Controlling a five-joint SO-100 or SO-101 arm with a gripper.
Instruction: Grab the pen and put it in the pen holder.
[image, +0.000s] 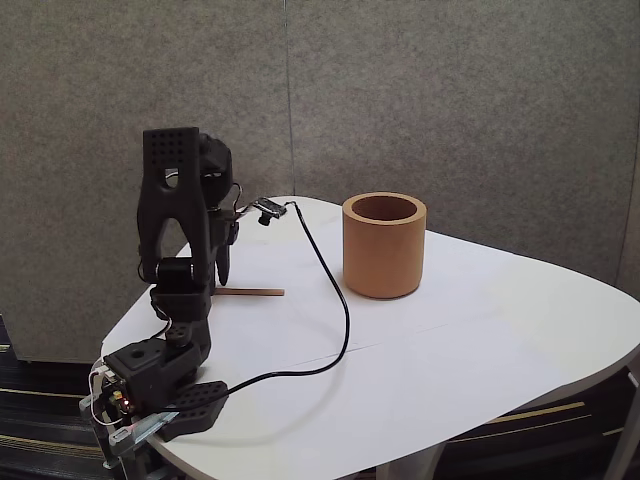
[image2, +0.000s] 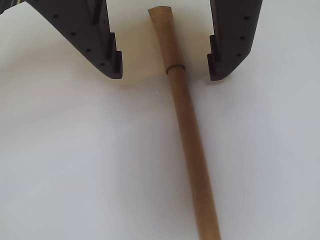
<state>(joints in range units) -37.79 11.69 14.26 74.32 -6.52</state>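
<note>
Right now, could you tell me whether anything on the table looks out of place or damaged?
Nothing stands out. The pen lies flat between the open gripper fingers, and the pen holder stands upright.

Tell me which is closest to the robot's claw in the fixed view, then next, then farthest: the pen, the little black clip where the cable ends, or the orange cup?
1. The pen: lying flat on the table right under the open gripper.
2. The black clip: fixed to the gripper as its camera, above the table.
3. The pen holder: farthest, standing off to the right.
</note>
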